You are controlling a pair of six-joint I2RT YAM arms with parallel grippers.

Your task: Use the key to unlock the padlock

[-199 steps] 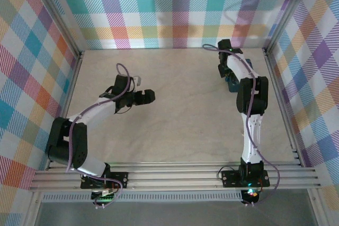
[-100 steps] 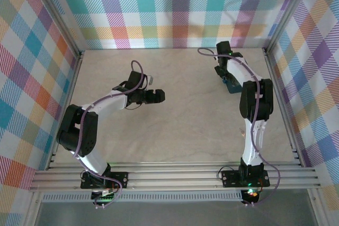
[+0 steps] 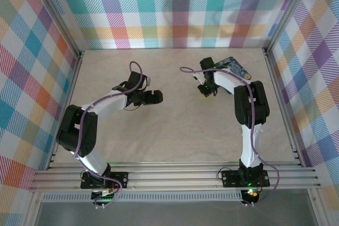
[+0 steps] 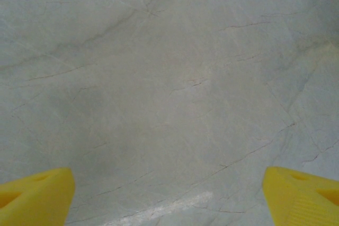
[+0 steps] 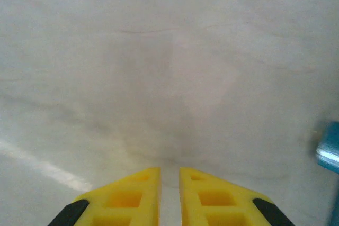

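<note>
no text, label, brand, number or sign can be read anywhere in these views.

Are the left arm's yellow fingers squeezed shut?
No, the fingers of the left gripper sit far apart at the bottom corners of its wrist view, bare table between them.

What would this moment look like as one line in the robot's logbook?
left gripper: open, empty, over table | right gripper: shut, empty | blue padlock: on table beside right arm, not gripped
</note>
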